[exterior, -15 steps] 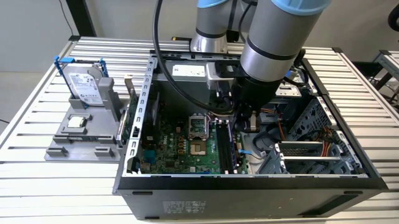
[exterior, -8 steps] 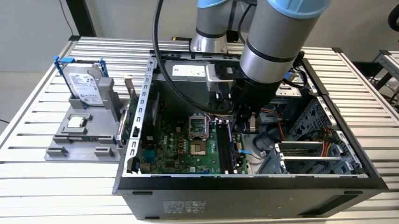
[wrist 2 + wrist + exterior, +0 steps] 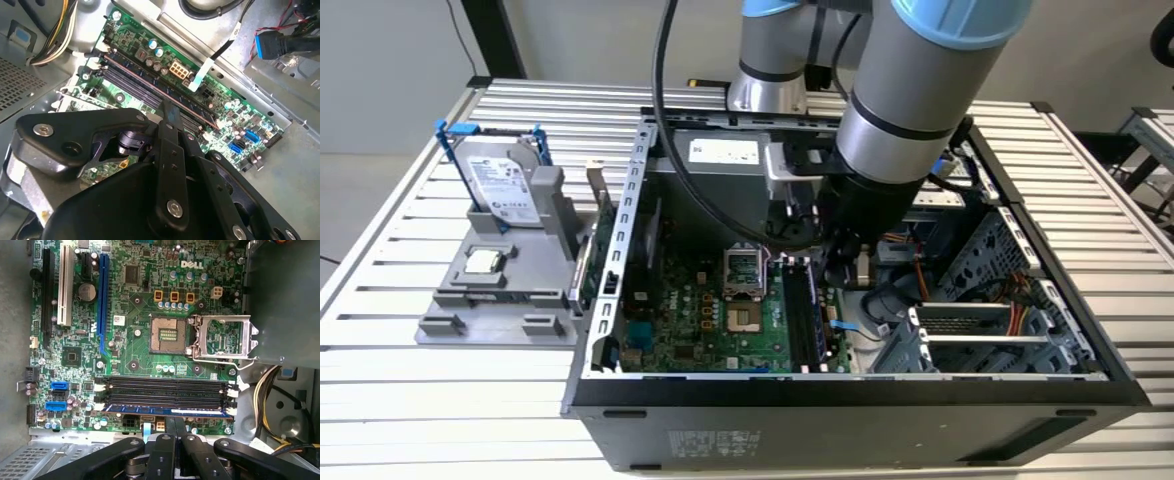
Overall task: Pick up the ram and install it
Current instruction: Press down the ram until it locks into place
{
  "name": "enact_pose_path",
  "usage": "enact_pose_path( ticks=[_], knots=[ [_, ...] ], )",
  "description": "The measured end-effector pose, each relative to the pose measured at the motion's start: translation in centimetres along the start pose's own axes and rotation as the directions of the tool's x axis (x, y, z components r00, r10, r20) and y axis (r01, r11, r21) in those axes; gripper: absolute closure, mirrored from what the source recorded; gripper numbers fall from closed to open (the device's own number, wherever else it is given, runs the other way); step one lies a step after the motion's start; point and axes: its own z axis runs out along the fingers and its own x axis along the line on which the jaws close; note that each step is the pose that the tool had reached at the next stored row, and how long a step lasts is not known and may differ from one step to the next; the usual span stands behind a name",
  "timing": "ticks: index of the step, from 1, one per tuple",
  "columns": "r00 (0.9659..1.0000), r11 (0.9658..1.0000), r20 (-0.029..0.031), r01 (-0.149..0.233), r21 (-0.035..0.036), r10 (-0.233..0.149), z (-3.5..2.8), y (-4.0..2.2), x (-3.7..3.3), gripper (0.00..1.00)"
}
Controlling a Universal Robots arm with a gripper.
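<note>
As far as both wrist views showed, the jaws were closed, the two fingertips (image 3: 168, 430) pressed together with no gap between them and nothing held between them. They stood at the top edge of the ram (image 3: 170, 412), near the middle of its length, and they seemed to touch it, though I could not tell this for sure. The ram lay along the memory slot nearest to the edge of the motherboard (image 3: 125, 355), with its ends between the white clips of that slot. Just beside it were three more dark slots (image 3: 165, 390), parallel to it and without sticks in them. Further in on the board, the processor socket (image 3: 167, 335) was open, with its metal frame folded to the side.

In the exterior view, the arm (image 3: 907, 110) reached down from above into the open computer case (image 3: 854, 400), which lay on its side near the front edge of the slatted worktop (image 3: 454, 400). Outside the case, toward the exterior view's left edge of the worktop, a grey holder (image 3: 494, 300) carried a silver hard drive (image 3: 500, 180) with blue brackets, standing upright, and a small square processor chip (image 3: 483, 262) lying flat just in front of it.
</note>
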Motion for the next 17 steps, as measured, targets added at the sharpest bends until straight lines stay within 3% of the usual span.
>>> enact_pose_path(
  ticks=[8, 17],
  knots=[
    [0.9999, 0.9999, 0.0002, -0.017, 0.0008, 0.017, 1.40, -0.07, 0.06, 1.00],
    [0.9998, 0.9998, 0.0000, -0.018, 0.0008, 0.018, 1.57, -0.08, 0.39, 1.00]
  ],
)
